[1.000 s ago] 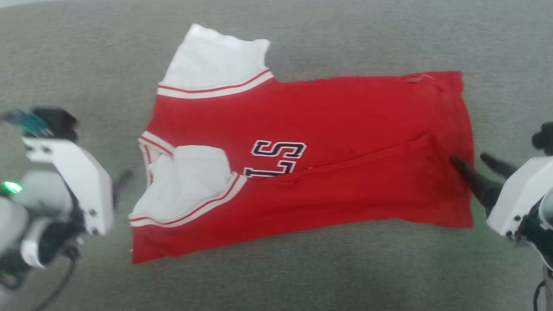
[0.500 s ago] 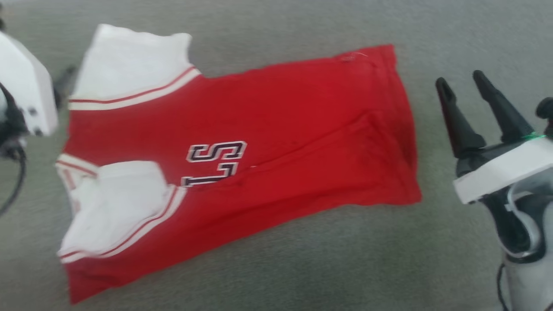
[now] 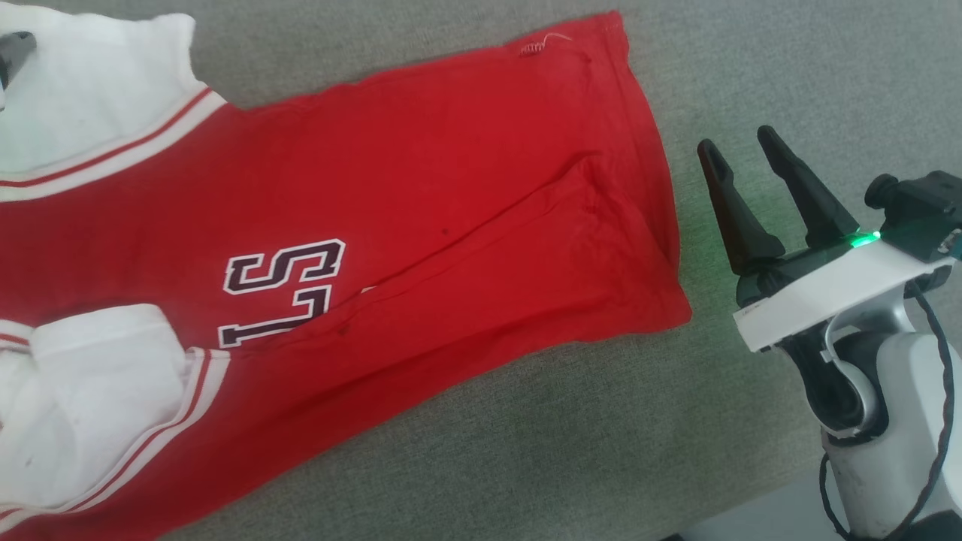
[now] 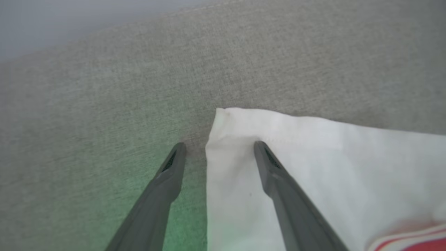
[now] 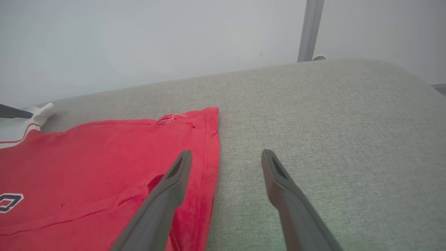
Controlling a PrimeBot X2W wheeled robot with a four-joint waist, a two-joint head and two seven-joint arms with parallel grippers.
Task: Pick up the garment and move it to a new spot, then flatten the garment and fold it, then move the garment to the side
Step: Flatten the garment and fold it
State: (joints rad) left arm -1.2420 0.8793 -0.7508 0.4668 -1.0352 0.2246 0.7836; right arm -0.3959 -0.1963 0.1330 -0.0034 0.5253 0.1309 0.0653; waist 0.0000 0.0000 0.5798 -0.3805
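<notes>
The garment [image 3: 421, 203] is a red shirt with white sleeves, striped trim and black lettering, lying folded lengthwise on a grey upholstered surface [image 3: 526, 436]. My right gripper [image 3: 737, 140] stands open and empty just right of the red hem, apart from it. In the right wrist view the right gripper [image 5: 226, 153] has one finger above the garment's [image 5: 104, 157] hem edge and the other above grey fabric. My left gripper [image 4: 219, 145] is open at the corner of the white sleeve [image 4: 313, 167], one finger over the sleeve, one over the bare surface.
The grey surface [image 5: 331, 122] stretches on past the hem to a rounded far edge. Behind it is a pale wall with a grey upright post [image 5: 310, 31]. The surface's near edge shows at the lower right [image 3: 751, 518], beside my right arm.
The head camera has swung, shifting the whole picture left. My right gripper has drawn back from the hem it was hovering over. My left gripper has gone from beside the collar end to the far white sleeve.
</notes>
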